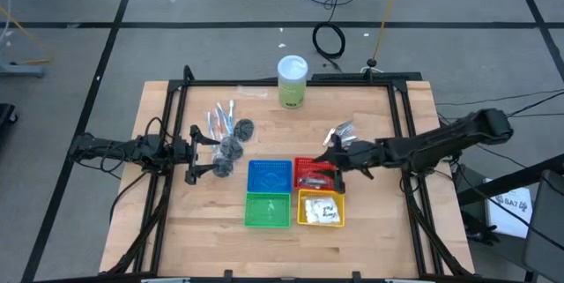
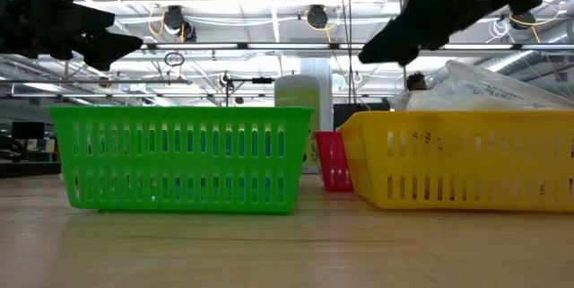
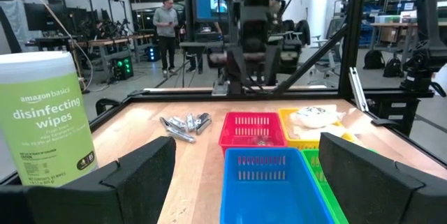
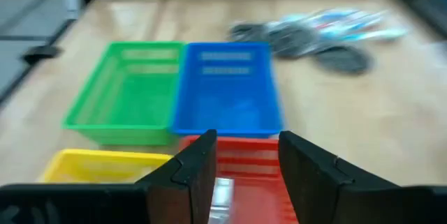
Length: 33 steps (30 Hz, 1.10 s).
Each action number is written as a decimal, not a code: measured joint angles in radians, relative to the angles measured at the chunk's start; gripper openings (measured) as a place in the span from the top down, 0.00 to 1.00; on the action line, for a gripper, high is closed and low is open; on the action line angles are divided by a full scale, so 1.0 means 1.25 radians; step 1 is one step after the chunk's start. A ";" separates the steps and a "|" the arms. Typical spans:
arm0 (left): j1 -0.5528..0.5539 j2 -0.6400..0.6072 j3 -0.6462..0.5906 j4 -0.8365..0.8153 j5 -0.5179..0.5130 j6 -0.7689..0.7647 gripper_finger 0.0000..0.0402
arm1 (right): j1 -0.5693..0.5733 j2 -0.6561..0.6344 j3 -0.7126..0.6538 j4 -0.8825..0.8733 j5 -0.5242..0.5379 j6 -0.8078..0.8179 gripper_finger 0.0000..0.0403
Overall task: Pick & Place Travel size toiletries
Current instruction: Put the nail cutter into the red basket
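The right gripper (image 1: 333,167) is hovering over the red basket (image 1: 310,165), jaws parted and empty; foil tubes (image 1: 340,132) are lying just behind it, nearer the counter's far edge.

Four slatted baskets sat blue (image 1: 270,175), red (image 1: 310,165), green (image 1: 267,210) and yellow (image 1: 307,209); the wipes canister (image 1: 293,82) was green (white lid); puffs (image 1: 231,148) dark grey, tubes (image 1: 340,131) silver
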 joint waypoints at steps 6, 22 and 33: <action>0.000 0.000 0.000 0.000 0.000 0.000 0.14 | -0.001 -0.108 0.000 -0.092 0.197 -0.049 0.65; 0.000 0.000 0.000 0.000 0.000 0.000 0.14 | -0.045 -0.156 -0.024 -0.222 0.354 -0.020 0.65; 0.000 0.000 0.000 0.000 0.000 0.000 0.14 | -0.159 -0.159 -0.077 -0.214 0.351 0.004 0.65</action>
